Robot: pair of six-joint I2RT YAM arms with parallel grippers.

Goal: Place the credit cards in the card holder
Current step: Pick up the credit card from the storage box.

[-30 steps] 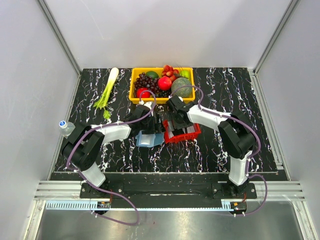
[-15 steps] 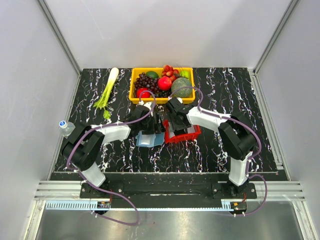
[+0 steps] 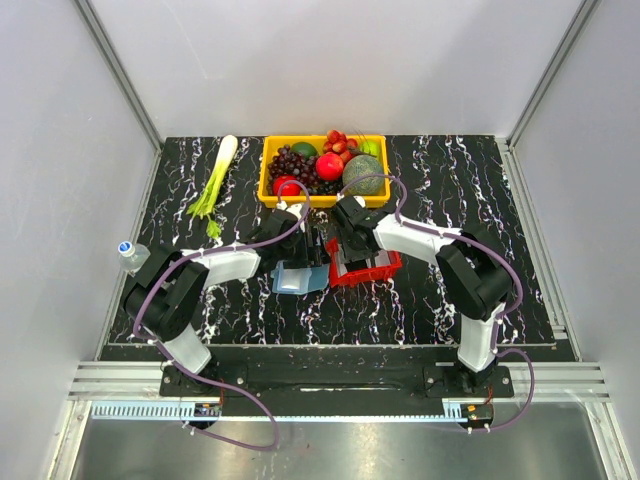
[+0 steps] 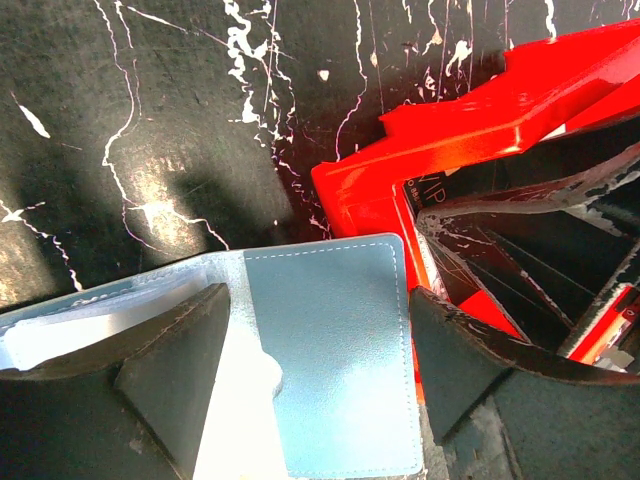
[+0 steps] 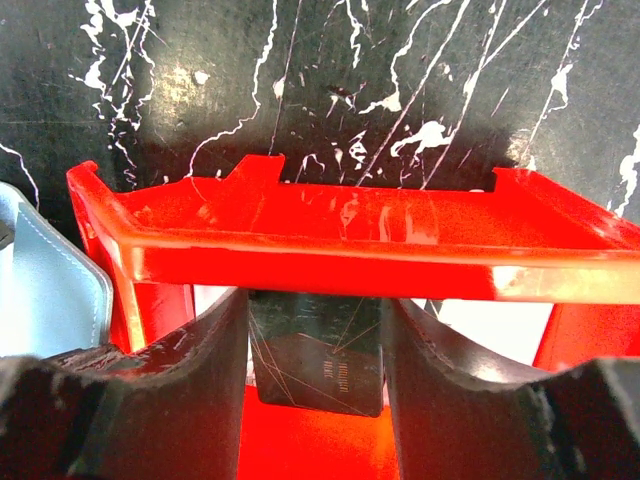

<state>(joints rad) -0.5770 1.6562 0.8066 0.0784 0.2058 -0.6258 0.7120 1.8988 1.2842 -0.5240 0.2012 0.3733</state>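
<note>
**Top external.** Compared with a second ago, the right gripper (image 3: pixel 352 252) has shifted slightly left and deeper over the red tray (image 3: pixel 388 266). Over the last half second I see no further motion. The left gripper (image 3: pixel 303 258) has not moved and hangs over the card holder (image 3: pixel 297 280), which lies open on the table (image 3: pixel 180 190) with its edge against the tray's left side.

**Left wrist.** The fingers (image 4: pixel 170 370) are spread wide and grip nothing. The holder's pale blue leaf lies between them. One finger overlaps the clear-pocket side, but I cannot tell whether it presses on it.

**Right wrist.** The fingers (image 5: pixel 175 400) are drawn in to the width of a dark card (image 5: pixel 315 360) inside the tray and appear to touch both its long edges. How firm the grip is cannot be read. White cards (image 5: pixel 490 318) show partly behind the tray's rim.

**Judgement.** The reach into the tray looks finished and the pinch made. The card has yet to be lifted out, and no card is visibly going into a pocket.
</note>
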